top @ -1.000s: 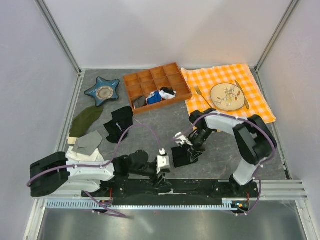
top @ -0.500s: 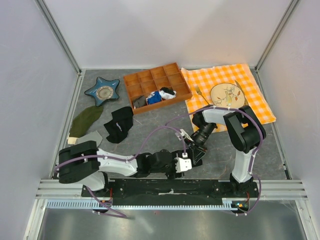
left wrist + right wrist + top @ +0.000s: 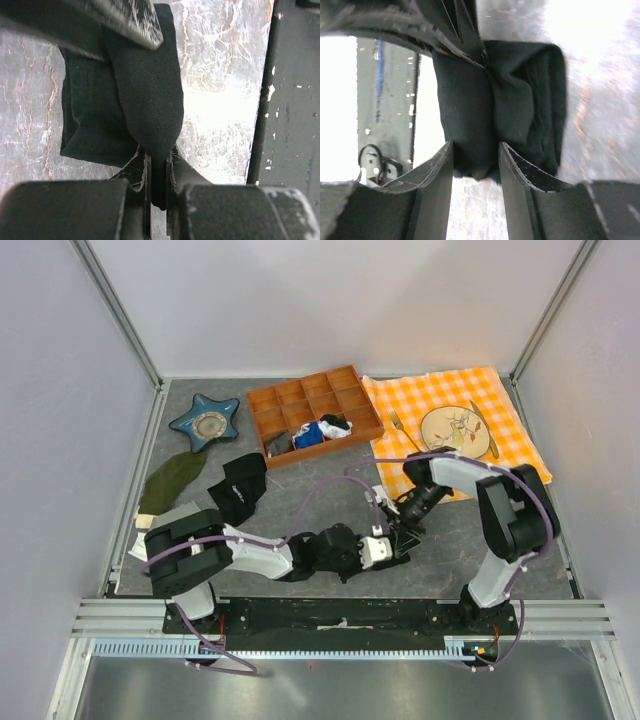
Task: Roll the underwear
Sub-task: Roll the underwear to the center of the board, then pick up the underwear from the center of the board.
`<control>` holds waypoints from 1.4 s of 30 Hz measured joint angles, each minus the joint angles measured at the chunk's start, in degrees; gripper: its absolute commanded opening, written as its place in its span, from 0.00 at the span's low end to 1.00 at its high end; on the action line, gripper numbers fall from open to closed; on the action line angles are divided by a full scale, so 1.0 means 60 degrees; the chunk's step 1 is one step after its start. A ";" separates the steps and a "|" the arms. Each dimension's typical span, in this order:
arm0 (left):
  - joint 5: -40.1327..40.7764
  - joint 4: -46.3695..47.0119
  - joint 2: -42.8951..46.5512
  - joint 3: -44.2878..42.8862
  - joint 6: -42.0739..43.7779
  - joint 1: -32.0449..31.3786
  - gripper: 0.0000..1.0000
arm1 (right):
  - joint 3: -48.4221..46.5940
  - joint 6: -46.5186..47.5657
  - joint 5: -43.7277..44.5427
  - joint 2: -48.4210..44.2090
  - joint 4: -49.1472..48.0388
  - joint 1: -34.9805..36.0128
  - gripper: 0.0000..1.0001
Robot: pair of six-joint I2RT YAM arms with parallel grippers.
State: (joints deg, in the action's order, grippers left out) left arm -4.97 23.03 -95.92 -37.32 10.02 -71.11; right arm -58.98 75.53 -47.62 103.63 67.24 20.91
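Observation:
The underwear is a folded black bundle on the grey table, also seen in the right wrist view. My left gripper is shut on a fold at the bundle's near end. My right gripper faces it from the other side, its jaws apart with the bundle's end lying between the tips. In the top view the two grippers meet near the front middle of the table, left and right, and they hide most of the garment.
At the back stand an orange wooden tray and a blue star dish. A larger black cloth and an olive-green cloth lie left. A checked cloth with a plate lies right. A black rail runs along the front.
My left arm swept right along the front to the underwear and its jaws shut on a fold. The right gripper's jaws widened and it shifted a little right.

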 measured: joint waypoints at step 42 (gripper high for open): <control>-0.7803 0.0743 -0.2936 -0.1574 -0.6127 0.4069 0.05 | 0.1508 -0.2313 0.0863 -0.2259 -0.4415 0.0273 0.79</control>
State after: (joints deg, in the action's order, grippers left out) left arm -51.79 27.49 -113.54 -46.76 -26.74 -46.70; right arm -49.93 61.65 -42.44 90.08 40.75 22.55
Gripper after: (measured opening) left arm 0.095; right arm 0.818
